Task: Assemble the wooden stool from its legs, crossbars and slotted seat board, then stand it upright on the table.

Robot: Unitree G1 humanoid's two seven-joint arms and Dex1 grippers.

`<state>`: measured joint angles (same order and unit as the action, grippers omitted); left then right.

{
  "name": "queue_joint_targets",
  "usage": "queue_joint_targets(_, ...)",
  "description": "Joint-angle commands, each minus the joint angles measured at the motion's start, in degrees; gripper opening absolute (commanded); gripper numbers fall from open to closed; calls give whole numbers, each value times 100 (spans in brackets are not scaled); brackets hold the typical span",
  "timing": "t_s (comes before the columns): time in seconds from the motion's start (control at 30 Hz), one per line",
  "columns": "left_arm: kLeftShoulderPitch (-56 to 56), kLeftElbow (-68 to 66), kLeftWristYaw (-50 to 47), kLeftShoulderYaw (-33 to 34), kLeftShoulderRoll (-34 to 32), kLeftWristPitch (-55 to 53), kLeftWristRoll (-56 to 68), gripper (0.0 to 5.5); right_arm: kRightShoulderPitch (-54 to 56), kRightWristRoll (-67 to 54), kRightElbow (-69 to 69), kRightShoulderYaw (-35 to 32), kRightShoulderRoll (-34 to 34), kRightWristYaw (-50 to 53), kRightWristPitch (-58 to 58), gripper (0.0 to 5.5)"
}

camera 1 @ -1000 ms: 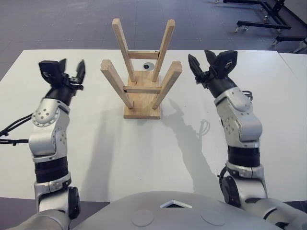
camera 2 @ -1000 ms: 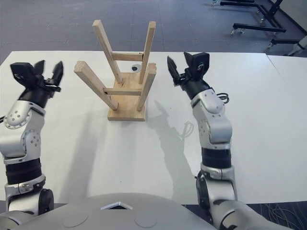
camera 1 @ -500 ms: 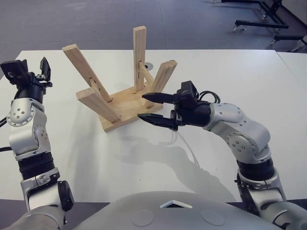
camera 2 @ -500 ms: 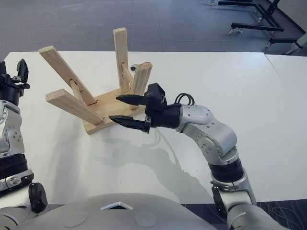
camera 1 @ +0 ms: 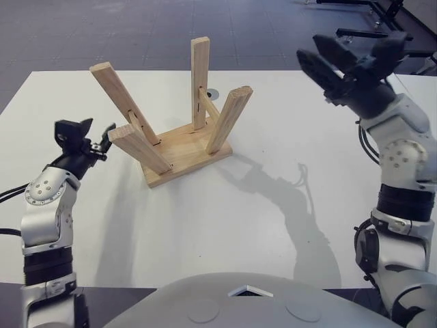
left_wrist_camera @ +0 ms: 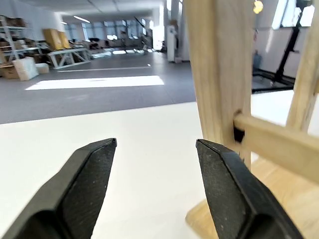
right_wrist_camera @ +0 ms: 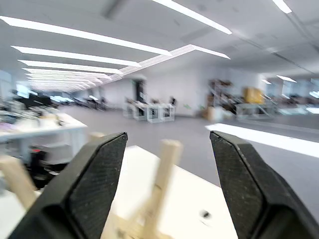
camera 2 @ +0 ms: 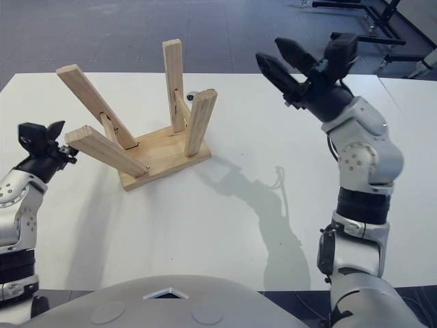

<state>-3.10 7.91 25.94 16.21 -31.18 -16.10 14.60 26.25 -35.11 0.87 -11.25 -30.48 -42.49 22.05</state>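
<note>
Finds the pale wooden stool put together but upside down, toward the far left part of the white surface: resting on its flat slotted seat board, with 4 splayed square legs pointing up and thin wooden crossbars seated in the leg slots. Judging by that, counts the joining as done or very nearly so; cannot confirm the tightness of each joint. Leaves 1 step by this reading: turning the stool over and standing it on its legs. Places the left jaws spread wide and holding nothing, low near the left edge of the surface, just beside the tip of the nearest leaning leg, apparently without contact. Places the right jaws likewise spread and empty, raised high over the far right part of the surface, well apart from the stool. Notes a small grey round disc lying on the surface just behind the stool, toward the far edge. Expects the flip to need a hold on 2 opposite sides, given the risk of pulling slotted joints loose when lifting by 1 leg alone.
</note>
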Motion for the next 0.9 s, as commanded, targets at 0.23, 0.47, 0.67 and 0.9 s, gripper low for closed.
queue_joint_targets(0.23, 175, -603, 820, -1181, -422, 478, -837, 294, 725, 2083, -3451, 1321, 1472, 286, -2358, 306)
queue_joint_targets(0.47, 37, -541, 1162, -1413, -191, 973, -681, 294, -216, 1174, -1844, 1669, 1565, -1230, -1079, 306)
queue_joint_targets(0.67, 299, -757, 1147, -1877, 100, 1207, -892, 294, -894, 907, -290, 2033, 1131, -1615, -91, 306)
queue_joint_targets(0.9, 423, -794, 1204, -2294, 376, 1372, -1076, 294, -1516, 756, 770, 1783, 695, -1408, 448, 306)
